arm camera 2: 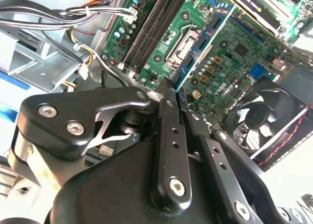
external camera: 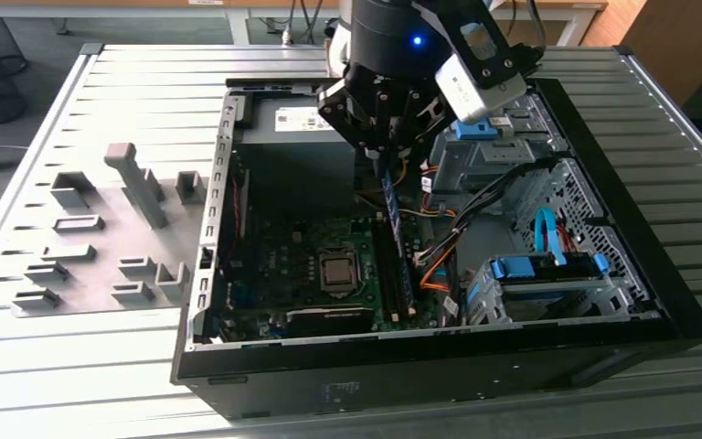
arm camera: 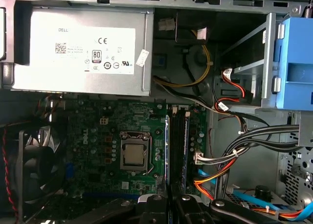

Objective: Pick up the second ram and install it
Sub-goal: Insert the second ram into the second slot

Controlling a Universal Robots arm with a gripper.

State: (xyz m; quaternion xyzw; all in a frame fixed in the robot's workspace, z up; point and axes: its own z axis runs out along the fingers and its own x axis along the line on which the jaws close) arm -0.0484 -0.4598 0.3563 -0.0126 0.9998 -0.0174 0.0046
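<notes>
My gripper (external camera: 388, 154) hangs inside the open computer case (external camera: 643, 302), over the motherboard (external camera: 314, 265). Its fingers (arm camera 2: 166, 121) are shut on the second ram (arm camera 2: 211, 32), a slim dark blue-green stick seen edge-on. In the exterior view the ram (external camera: 389, 197) hangs below the fingers, a little above the long black memory slots (external camera: 395, 274). In the first wrist view the ram (arm camera: 167, 145) lines up along the slots (arm camera: 182, 145), with the gripper (arm camera: 168, 200) at the picture's edge. In the second wrist view the slots (arm camera 2: 154, 23) lie beside the CPU socket (arm camera 2: 183, 45).
Grey plastic holder blocks (external camera: 120, 238) stand on the table at the exterior view's left. Inside the case are a power supply (arm camera: 83, 48), bundled cables (arm camera: 234, 155), a fan (arm camera 2: 266, 116) and blue drive brackets (external camera: 547, 267). The case walls close in all around.
</notes>
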